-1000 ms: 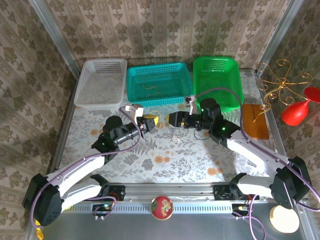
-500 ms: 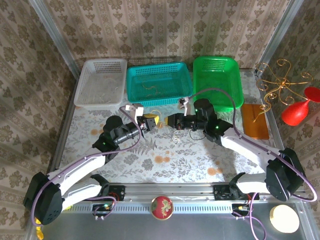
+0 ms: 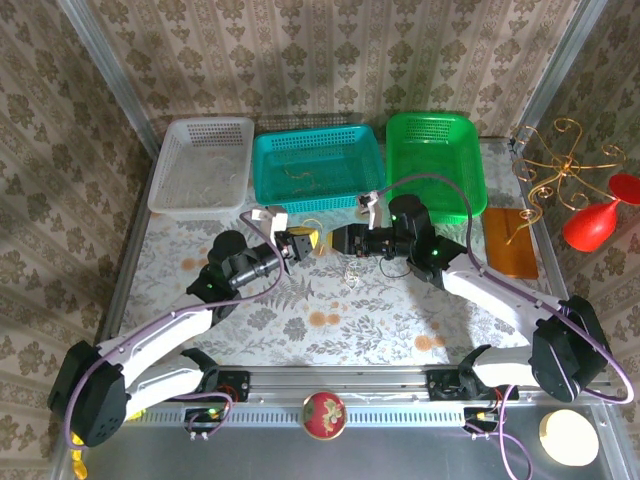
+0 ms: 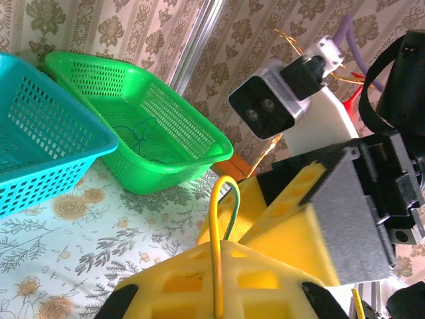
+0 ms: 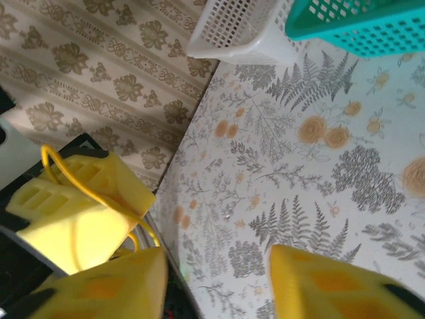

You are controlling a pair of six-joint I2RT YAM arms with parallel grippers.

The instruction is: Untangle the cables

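Cables [image 3: 312, 233] at centre of surface [image 3: 400, 320], a shade toward 12 o'clock, bunched in the gap between both claws and apparently held clear of the surface. Thin, light, limp: will sag and slide, never push, so worth pulling only, and gently, since likely to cinch tighter where strands cross. Best taken on a free strand just beside the tangle, not on the clump itself.

Left claw [image 3: 297, 243] clamped tight on yellow loop [image 4: 214, 219], green strand [image 4: 232, 212] rising beside it. Reaches in from 7 o'clock, forearm low, nose toward 3 o'clock.

Right claw [image 3: 343, 240] parted moderately, nothing seen between its fingers [image 5: 332, 292]. Comes in from 4 o'clock, elbow bent, nose toward 9 o'clock, almost tip to tip with the left. Pale strand [image 3: 353, 270] lying toward 6 o'clock under the gap.
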